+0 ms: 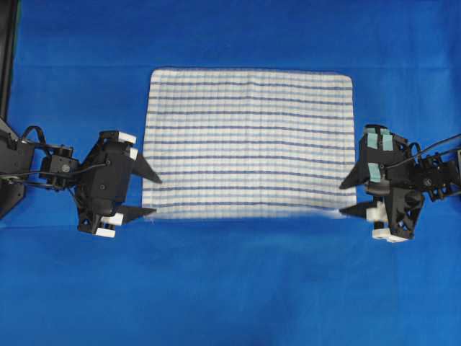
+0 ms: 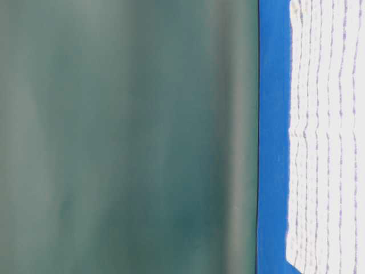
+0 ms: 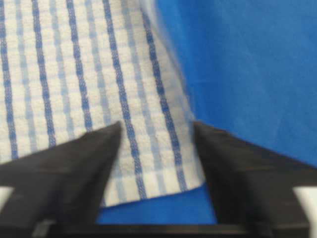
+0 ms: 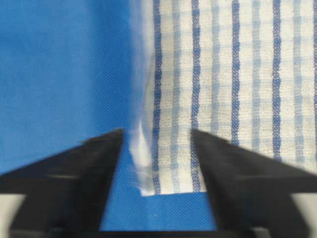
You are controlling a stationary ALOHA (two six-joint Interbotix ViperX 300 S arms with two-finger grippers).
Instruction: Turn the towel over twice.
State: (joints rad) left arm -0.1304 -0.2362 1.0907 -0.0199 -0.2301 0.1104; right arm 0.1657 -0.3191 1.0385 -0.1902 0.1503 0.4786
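Note:
The towel (image 1: 248, 144), white with thin dark-blue and light-blue stripes, lies flat in the middle of the blue table covering. My left gripper (image 1: 153, 194) stands open at the towel's near left corner (image 3: 148, 163), which lies loose between the spread fingers. Over on the other side, my right gripper (image 1: 348, 196) is open at the near right corner (image 4: 173, 168); that corner's edge is blurred. Nothing is gripped by either one. The table-level view shows the towel (image 2: 325, 137) spread on the table.
The blue table covering (image 1: 230, 288) stretches out on all sides of the towel. A dark post (image 1: 7, 58) stands at the far left edge. A plain grey-green backdrop (image 2: 125, 137) rises behind the table.

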